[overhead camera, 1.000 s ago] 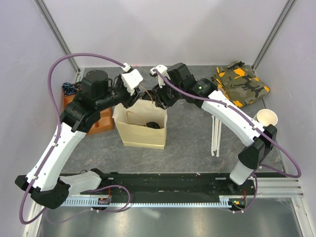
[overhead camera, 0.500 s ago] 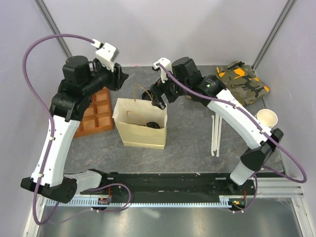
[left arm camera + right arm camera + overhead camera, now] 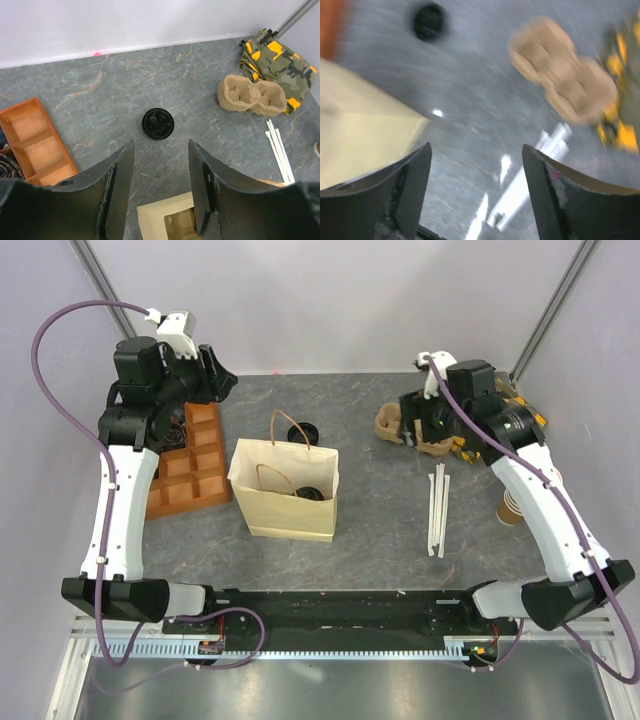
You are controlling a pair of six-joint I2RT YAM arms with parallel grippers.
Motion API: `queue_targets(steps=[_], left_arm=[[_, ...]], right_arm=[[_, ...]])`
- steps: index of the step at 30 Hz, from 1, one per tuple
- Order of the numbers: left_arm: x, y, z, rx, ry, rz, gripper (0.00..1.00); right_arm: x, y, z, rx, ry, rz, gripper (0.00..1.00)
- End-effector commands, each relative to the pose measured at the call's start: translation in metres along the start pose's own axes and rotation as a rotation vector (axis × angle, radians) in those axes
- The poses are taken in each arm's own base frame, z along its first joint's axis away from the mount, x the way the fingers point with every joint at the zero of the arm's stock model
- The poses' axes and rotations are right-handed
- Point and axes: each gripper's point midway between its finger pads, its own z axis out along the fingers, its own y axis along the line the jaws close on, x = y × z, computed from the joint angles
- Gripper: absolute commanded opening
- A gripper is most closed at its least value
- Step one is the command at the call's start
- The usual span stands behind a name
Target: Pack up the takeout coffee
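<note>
As takeout coffee (image 3: pixel 308 492) sits in paper bag (image 3: pixel 290 518), apparently packed, bag lies right of L gripper (image 3: pixel 160 145), left of R gripper (image 3: pixel 476 147); both w/ jaws apart, empty, likely nothing left to hold.

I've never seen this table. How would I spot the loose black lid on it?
Find the tan paper bag standing in the middle of the grey table. Just behind it, toward the back wall, a small round black lid lies flat on the bare surface. Unlike the black-lidded coffee down inside the bag, it lies alone, out in the open, with no cup under it.
</note>
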Motion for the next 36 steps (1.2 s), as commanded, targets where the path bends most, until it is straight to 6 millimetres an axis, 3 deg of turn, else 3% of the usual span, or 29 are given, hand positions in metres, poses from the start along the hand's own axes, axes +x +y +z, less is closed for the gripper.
queue_targets(steps=[1, 2, 3, 6, 11, 18, 22, 24, 36], left_arm=[[-0.009, 0.006, 0.004, 0.017, -0.036, -0.072, 0.55], [-0.008, 0.01, 0.004, 0.013, -0.034, -0.075, 0.55], [-0.007, 0.011, 0.005, 0.014, -0.031, -0.077, 0.56], [-0.004, 0.014, 0.009, 0.021, -0.025, -0.087, 0.56], [0.005, 0.017, 0.013, 0.02, -0.007, -0.1, 0.57], [0.011, 0.02, 0.008, -0.001, -0.006, -0.104, 0.58], [0.014, 0.02, 0.007, -0.004, -0.001, -0.092, 0.59], [0.013, 0.032, 0.004, -0.032, -0.001, -0.099, 0.6], [0.02, 0.031, 0.008, -0.02, 0.022, -0.102, 0.61]], right_arm=[[0.091, -0.066, 0.019, 0.199, 0.266, 0.184, 0.72], [0.103, -0.084, 0.02, 0.244, 0.291, 0.216, 0.69], [0.122, -0.091, 0.024, 0.259, 0.337, 0.227, 0.66], [0.153, -0.106, 0.04, 0.289, 0.432, 0.206, 0.54], [0.162, -0.106, 0.081, 0.232, 0.428, 0.231, 0.38], [0.204, -0.117, 0.114, 0.269, 0.482, 0.254, 0.37], [0.217, -0.12, 0.129, 0.268, 0.498, 0.253, 0.36], [0.223, -0.122, 0.136, 0.272, 0.507, 0.256, 0.36], [0.24, -0.132, 0.142, 0.283, 0.548, 0.282, 0.36]])
